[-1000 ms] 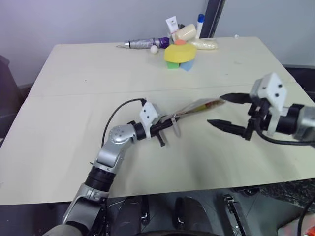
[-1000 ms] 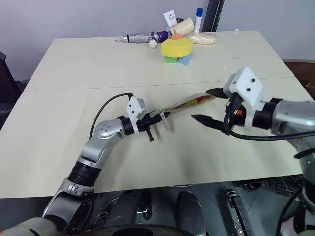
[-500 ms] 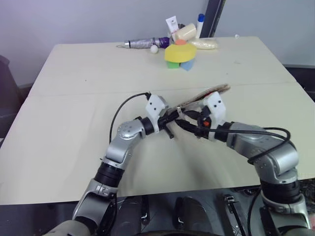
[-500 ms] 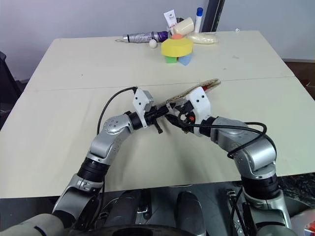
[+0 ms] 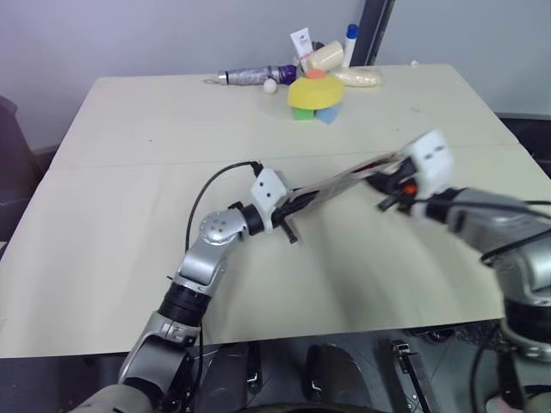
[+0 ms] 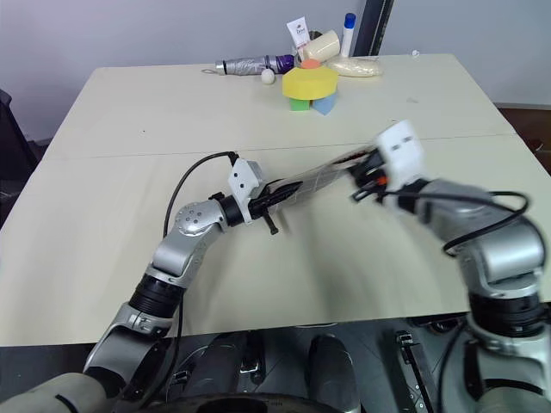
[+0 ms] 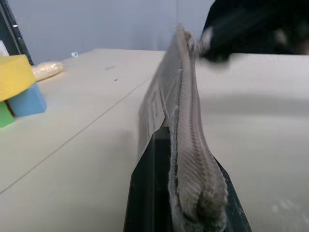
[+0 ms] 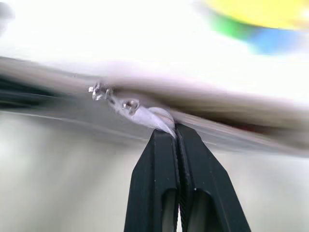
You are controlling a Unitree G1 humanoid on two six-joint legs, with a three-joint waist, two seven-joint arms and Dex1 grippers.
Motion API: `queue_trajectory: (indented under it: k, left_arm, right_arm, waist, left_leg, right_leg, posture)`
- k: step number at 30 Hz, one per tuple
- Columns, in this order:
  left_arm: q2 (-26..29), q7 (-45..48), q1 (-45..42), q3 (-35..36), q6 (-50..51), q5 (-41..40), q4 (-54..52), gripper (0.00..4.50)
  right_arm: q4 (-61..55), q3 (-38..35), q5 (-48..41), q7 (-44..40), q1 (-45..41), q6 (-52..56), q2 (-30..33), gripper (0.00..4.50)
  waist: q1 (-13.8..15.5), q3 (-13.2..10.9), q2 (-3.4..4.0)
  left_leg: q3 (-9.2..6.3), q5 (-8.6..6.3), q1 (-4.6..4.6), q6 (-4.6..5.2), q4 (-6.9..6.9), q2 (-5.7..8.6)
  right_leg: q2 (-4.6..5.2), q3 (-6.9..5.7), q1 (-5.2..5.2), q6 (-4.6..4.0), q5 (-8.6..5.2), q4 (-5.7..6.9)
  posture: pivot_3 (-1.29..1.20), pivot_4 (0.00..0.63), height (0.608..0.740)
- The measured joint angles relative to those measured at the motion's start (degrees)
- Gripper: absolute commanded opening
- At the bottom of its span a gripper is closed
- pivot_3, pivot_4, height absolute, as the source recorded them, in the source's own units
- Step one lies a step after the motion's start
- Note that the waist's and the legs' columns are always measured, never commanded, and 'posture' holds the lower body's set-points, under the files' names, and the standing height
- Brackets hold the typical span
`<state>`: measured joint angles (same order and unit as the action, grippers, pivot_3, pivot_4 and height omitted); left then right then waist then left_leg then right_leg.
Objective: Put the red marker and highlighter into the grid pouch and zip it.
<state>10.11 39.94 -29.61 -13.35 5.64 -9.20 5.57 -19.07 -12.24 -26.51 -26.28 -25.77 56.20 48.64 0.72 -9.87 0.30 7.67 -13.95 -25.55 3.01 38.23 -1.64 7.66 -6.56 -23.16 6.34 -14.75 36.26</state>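
The grid pouch (image 6: 314, 179) hangs in the air above the middle of the table (image 6: 129, 138), stretched out edge-on between the two grippers, with its zipper edge on top. The left gripper (image 6: 274, 197) pinches the pouch's left end, its two black fingers pressed onto the fabric; in the left wrist view the zipper (image 7: 190, 140) runs along the top of the pouch away from those fingers. The right gripper (image 8: 176, 133) is at the pouch's right end, its fingers pressed together on the small silvery zipper pull (image 8: 145, 113). A trace of red shows through the pouch near that end, too blurred to say what it is.

At the far edge of the table, well apart from the pouch, lies a cluster of things: a yellow round block (image 6: 309, 83) on top of green and blue pieces, a folded umbrella (image 6: 254, 64) to its left with a small white ball (image 6: 268, 77) beside it, and behind them a white tube (image 6: 298, 33) and a white bottle with a blue cap (image 6: 348, 33).
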Motion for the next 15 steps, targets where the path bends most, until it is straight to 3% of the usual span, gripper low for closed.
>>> queue_trajectory:
  k: [6, 7, 10, 14, 15]
  left_arm:
    - [1.01, 1.35, 0.54, -0.32, -0.31, -0.51, -0.28, 0.0]
    - [1.29, 1.82, 0.83, -0.28, 0.28, -1.17, -0.61, 0.68]
    - [3.63, 2.69, 2.95, 1.17, 3.31, -2.23, -0.56, 1.96]
    - [7.03, 3.83, 5.05, 3.14, 7.78, -4.09, -3.08, 4.02]
    - [8.39, 3.92, 5.93, 3.96, 9.11, -4.74, -4.44, 4.44]
  right_arm:
    - [2.38, -2.0, 1.06, -4.0, 3.82, -2.47, 4.15, 0.09]
    - [1.88, -2.07, 0.86, -5.12, 4.81, -2.48, 4.59, 0.61]
    - [-1.05, -2.45, -0.89, -8.44, 7.82, -2.05, 5.2, 1.9]
    - [-5.78, -2.39, -2.51, -12.45, 12.9, -2.32, 5.75, 4.01]
    - [-6.53, -2.39, -2.49, -13.41, 14.67, -2.93, 6.61, 4.06]
  waist:
    - [-0.15, 0.02, 0.03]
    - [-0.17, 0.02, 0.04]
    - [-0.25, 0.02, 0.03]
    - [0.09, 0.01, 0.03]
    - [0.13, 0.01, 0.02]
  left_leg:
    - [0.02, 0.05, 0.05, -0.07, -0.08, -0.07]
    - [0.02, 0.04, 0.05, -0.07, -0.07, -0.07]
    - [0.02, 0.04, 0.04, -0.06, -0.07, -0.09]
    - [0.01, 0.03, 0.01, -0.04, -0.05, -0.06]
    - [0.01, 0.01, 0.0, -0.02, -0.04, -0.05]
  right_leg:
    - [-0.07, 0.01, -0.02, 0.0, 0.0, 0.01]
    - [-0.07, 0.01, -0.01, 0.0, 0.0, 0.01]
    - [-0.08, 0.01, -0.04, 0.0, 0.0, 0.01]
    - [-0.02, 0.01, -0.02, 0.0, 0.0, 0.0]
    - [0.0, 0.01, -0.02, 0.0, 0.0, -0.01]
  posture:
    - [0.0, 0.15, 0.74]
    - [0.0, 0.15, 0.74]
    - [0.0, 0.15, 0.74]
    - [0.0, 0.15, 0.74]
    - [0.0, 0.15, 0.74]
